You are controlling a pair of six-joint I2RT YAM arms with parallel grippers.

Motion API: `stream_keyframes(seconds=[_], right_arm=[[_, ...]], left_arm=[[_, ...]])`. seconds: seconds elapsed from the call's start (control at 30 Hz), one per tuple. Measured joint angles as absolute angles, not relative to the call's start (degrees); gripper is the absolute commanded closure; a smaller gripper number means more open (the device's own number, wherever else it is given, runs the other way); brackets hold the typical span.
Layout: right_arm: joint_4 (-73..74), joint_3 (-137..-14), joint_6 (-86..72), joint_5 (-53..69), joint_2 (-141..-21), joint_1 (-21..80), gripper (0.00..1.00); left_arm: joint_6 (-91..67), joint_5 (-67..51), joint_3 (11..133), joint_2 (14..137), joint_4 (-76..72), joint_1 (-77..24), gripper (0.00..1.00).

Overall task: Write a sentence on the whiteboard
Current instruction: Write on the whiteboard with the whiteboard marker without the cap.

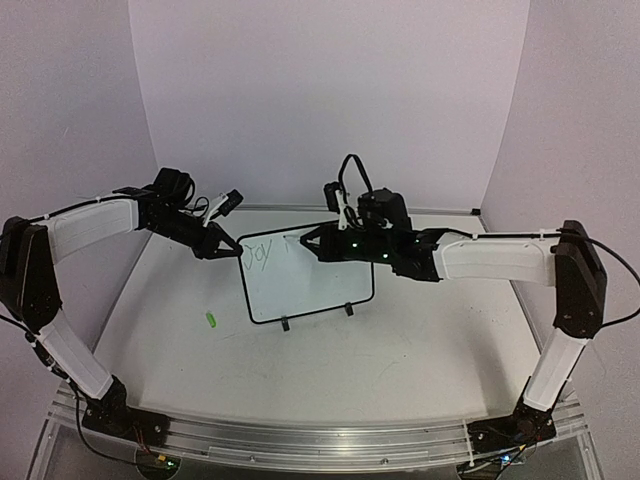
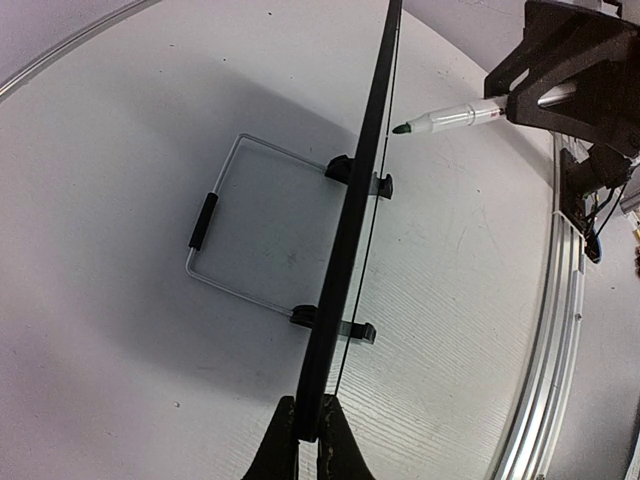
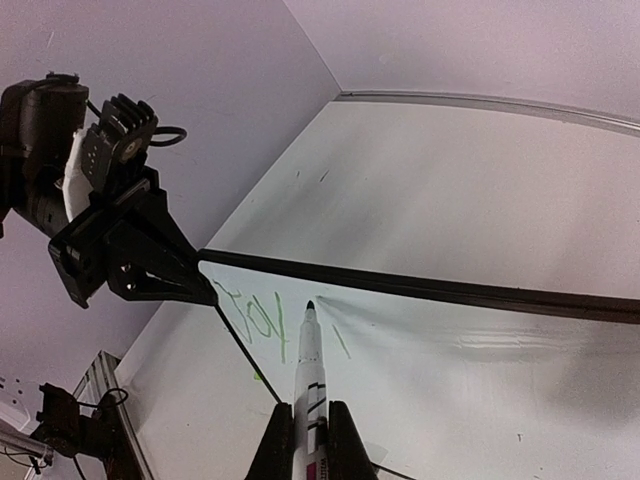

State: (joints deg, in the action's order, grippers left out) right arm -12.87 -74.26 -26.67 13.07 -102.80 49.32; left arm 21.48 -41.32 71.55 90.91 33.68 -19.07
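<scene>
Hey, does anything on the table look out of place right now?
Only a small green piece, likely a pen cap, lying loose on the table left of the whiteboard. The left claw steadies the board's corner; the right claw holds the marker.

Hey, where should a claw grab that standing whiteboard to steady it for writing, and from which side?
Pinch the whiteboard's thin black frame at its upper left corner, coming edge-on from the left. It stands nearly upright on two feet, so the slim rim fits between the fingers and the face stays free for the marker. The left claw grips it that way.
</scene>
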Motion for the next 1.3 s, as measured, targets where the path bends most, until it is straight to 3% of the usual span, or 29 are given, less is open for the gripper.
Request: stream_keyframes(seconds=[1.3], right_arm=[[-12.42,-72.47,-26.78,10.35,-102.88,49.55,1.0]], left_arm=[[21.41,-41.24,71.55,90.91,33.67,-19.07,1.0]])
